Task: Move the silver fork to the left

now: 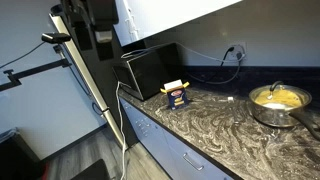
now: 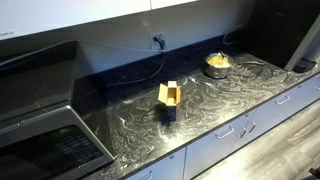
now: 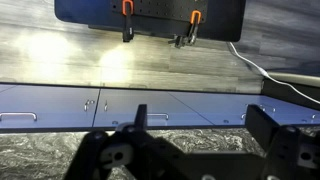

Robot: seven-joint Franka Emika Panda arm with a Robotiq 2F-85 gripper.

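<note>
The silver fork (image 1: 232,99) shows only as a short pale sliver on the marbled countertop, between the blue-and-white box (image 1: 176,93) and the steel pot of yellow food (image 1: 278,100). I cannot make it out in the other views. My gripper (image 3: 200,130) is open and empty in the wrist view, its dark fingers spread above the countertop near its front edge. In an exterior view the arm (image 1: 88,20) is raised at the far end of the counter, well away from the fork.
A black microwave (image 1: 150,68) stands at the counter's end, also seen large in an exterior view (image 2: 40,120). The box (image 2: 169,98) and pot (image 2: 217,64) show there too. Cabinet drawers (image 3: 60,105) and wooden floor lie below the counter edge.
</note>
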